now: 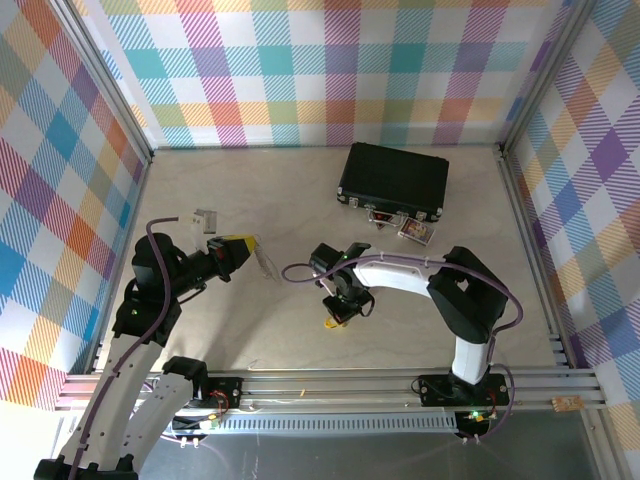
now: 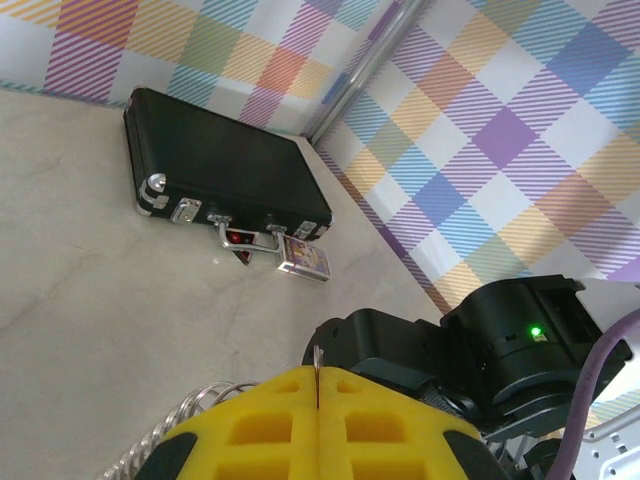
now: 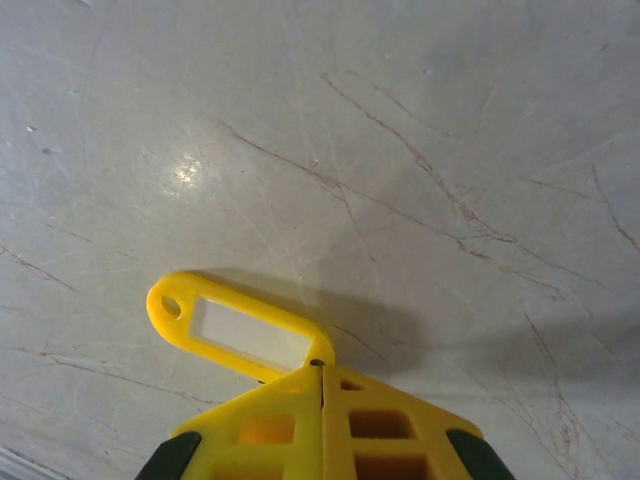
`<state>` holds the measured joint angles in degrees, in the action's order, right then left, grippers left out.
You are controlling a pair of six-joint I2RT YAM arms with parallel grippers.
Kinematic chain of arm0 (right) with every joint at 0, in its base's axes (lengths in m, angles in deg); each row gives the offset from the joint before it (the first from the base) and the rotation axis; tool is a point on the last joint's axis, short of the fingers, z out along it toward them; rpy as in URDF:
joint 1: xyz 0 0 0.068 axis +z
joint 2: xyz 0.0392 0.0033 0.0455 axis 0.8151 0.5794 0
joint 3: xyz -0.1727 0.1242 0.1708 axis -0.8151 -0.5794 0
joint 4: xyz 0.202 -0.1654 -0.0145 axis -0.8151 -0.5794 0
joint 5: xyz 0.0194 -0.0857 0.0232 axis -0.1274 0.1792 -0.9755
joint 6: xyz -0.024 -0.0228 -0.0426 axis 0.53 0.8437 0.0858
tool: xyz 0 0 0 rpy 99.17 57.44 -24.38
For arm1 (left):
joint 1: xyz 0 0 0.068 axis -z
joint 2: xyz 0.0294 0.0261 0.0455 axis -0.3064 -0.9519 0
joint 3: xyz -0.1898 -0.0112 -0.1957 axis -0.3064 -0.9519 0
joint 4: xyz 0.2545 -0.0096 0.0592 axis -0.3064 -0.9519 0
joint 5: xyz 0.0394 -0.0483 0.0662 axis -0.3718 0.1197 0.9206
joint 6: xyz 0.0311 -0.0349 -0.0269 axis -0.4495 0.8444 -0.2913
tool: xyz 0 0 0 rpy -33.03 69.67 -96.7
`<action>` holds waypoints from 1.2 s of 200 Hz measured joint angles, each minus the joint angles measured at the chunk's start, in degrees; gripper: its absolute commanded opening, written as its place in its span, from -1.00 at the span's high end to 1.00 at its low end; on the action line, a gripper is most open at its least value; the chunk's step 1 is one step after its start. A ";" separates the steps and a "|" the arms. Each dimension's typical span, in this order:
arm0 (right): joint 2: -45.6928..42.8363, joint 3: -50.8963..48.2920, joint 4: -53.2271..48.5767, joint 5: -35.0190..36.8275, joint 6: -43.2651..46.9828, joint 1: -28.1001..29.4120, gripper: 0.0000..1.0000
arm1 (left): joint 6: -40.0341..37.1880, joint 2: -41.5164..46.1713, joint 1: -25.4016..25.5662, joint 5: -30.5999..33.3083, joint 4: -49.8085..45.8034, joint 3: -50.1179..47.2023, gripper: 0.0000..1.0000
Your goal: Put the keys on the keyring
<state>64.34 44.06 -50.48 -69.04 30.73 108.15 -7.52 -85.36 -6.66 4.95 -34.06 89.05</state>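
My left gripper (image 1: 243,246) is shut on the keyring (image 1: 265,262), a thin grey wire loop hanging off its yellow fingertips. In the left wrist view a thin metal edge of the keyring (image 2: 318,360) sticks out between the closed pads (image 2: 270,420), and silvery wire coils (image 2: 190,412) show beside them. My right gripper (image 1: 336,312) points down at the table, shut. A yellow plastic key tag (image 3: 240,328) with a white label lies flat just beyond its fingertips (image 3: 290,410), its near end tucked under them. I cannot tell whether it is gripped. The metal keys are out of view.
A black case (image 1: 393,180) with metal latches lies at the back right, with a small card (image 1: 416,232) and a red tag (image 2: 240,246) at its front edge. Checked walls and aluminium rails enclose the table (image 1: 250,340).
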 measured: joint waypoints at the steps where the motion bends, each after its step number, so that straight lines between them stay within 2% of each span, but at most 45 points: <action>1: 0.00 0.00 0.00 -0.02 0.00 0.00 0.80 | 0.00 0.00 0.00 0.00 0.00 0.00 1.00; 48: -1.77 -1.62 2.58 -1.25 -1.64 -0.35 0.25 | 0.00 0.00 0.00 0.00 0.00 0.00 1.00; 67: -5.62 -4.22 4.31 -1.68 -3.34 -0.35 0.12 | 0.00 -0.02 0.00 -0.02 0.02 -0.02 1.00; 90: -11.19 -7.76 6.95 -1.68 -5.77 -0.35 0.06 | 0.02 -0.02 0.00 -0.02 0.07 0.00 1.00; 128: -16.79 -15.47 13.46 -1.68 -10.54 -0.37 0.05 | 0.15 -0.13 0.00 -0.11 0.39 0.00 1.00; 163: -18.80 -21.55 19.12 -1.66 -14.27 -0.44 0.15 | 0.24 -0.17 0.00 -0.20 0.50 0.00 1.00; 240: -17.84 -22.67 26.80 -1.66 -14.84 -0.74 0.48 | 0.44 -0.17 0.00 -0.22 0.52 0.00 1.00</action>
<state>46.51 21.39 -23.68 -70.70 15.89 107.41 -7.08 -85.53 -6.66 4.73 -33.54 89.05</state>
